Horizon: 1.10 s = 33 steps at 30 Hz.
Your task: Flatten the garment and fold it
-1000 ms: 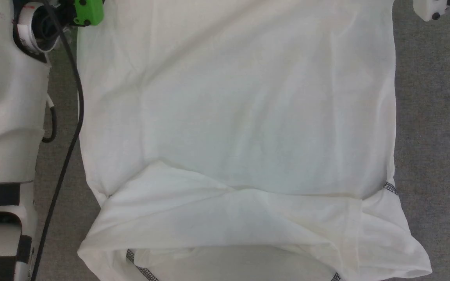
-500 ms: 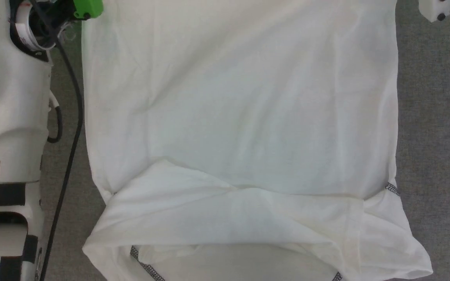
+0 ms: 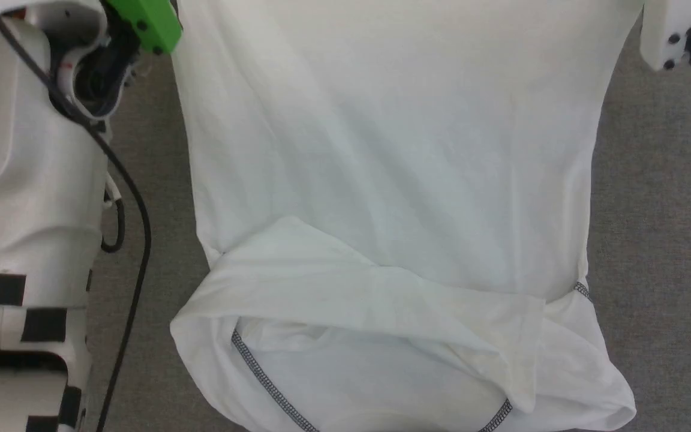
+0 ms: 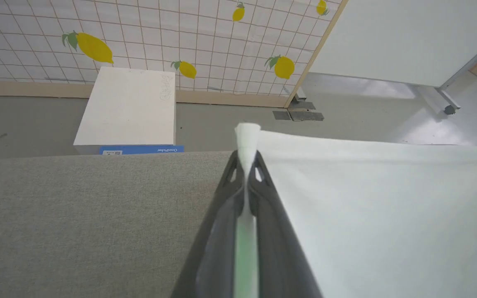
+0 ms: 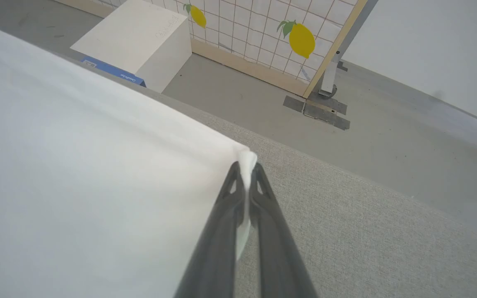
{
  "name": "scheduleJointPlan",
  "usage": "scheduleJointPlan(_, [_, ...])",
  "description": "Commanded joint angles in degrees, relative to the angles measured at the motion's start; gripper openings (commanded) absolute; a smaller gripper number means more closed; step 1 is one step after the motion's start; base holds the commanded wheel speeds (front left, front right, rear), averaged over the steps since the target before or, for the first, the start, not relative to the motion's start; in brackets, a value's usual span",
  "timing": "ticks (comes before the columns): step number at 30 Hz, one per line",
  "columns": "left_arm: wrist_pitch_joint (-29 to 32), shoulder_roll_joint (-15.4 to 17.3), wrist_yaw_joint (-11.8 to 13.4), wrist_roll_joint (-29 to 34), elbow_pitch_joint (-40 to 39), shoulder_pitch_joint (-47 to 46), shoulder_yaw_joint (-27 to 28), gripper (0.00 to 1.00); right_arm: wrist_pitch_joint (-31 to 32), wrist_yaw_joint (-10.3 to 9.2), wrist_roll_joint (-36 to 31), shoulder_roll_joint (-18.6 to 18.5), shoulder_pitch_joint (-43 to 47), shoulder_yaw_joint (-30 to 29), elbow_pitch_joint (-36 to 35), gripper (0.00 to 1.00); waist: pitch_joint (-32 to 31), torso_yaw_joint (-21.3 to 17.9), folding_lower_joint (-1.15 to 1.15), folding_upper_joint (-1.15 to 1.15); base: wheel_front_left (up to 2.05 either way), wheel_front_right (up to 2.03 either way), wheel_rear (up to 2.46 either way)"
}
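You are looking down from the head camera at a large white soft cloth T-shirt [image 3: 393, 150] spread over a grey fabric-covered bench [image 3: 657, 210]. It runs down the middle of the view from the top edge to the bottom. Across its lower part a band of cloth is folded over on itself, slanting from left to right. Below the fold, dark grey zigzag seam stitching [image 3: 267, 384] curves along an edge.

At the left is the pale forearm of your left arm [image 3: 21, 180], marked with black squares. A black cable [image 3: 135, 240] loops beside it, and a bright green part [image 3: 144, 24] at its wrist sits just beside the T-shirt's left edge. At the upper right, a white wrist part of the right arm [image 3: 663, 36] sits just beside the right edge.

In the left wrist view, your left pincer [image 4: 246, 155] is clenched on one corner of the T-shirt [image 4: 367, 198]. A small tuft of white cloth pokes out past the dark fingertips, and the cloth's edge runs straight off to that view's right.

In the right wrist view, your right pincer [image 5: 246, 167] is clenched on another corner, with cloth pinched between its fingers. The sheet stretches away to that view's left.

Beyond the bench, a rigid white box [image 4: 128, 107] with a blue label strip stands on the grey floor [image 4: 230, 124]. Behind it is a white tiled wall panel printed with yellow lemons [image 4: 93, 47].
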Motion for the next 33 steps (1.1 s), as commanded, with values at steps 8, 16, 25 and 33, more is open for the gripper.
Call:
scheduleJointPlan(8, [-8.3, 2.5, -0.7, -4.0, -3.7, 13.3, -4.1, 0.00, -6.6, -0.09, 3.5, 0.5, 12.4, -1.5, -0.7, 0.00, -15.6, 2.1, 0.00, 0.49, 0.00, 0.00, 0.00])
scheduleJointPlan(16, [-13.5, 5.4, -0.7, -8.2, -10.4, 27.2, -7.0, 0.00, -8.5, -0.09, 6.1, 1.2, 26.9, -5.3, -5.3, 0.00, -23.1, 2.6, 0.00, 0.49, 0.00, 0.00, 0.00])
scheduleJointPlan(25, [-18.2, 6.3, -0.7, -9.7, -18.1, 43.7, -8.8, 0.00, -7.3, -0.09, 7.3, 4.3, 43.4, -11.7, -12.6, 0.00, -27.3, 3.1, 0.00, 0.49, 0.00, 0.00, 0.00])
scheduleJointPlan(33, [-25.1, 5.6, -0.5, -8.6, -21.2, 53.8, -10.1, 0.00, -5.8, -0.09, 6.8, 8.4, 55.2, -16.8, -18.4, 0.00, -28.3, 3.3, 0.00, 0.49, 0.00, 0.00, 0.00])
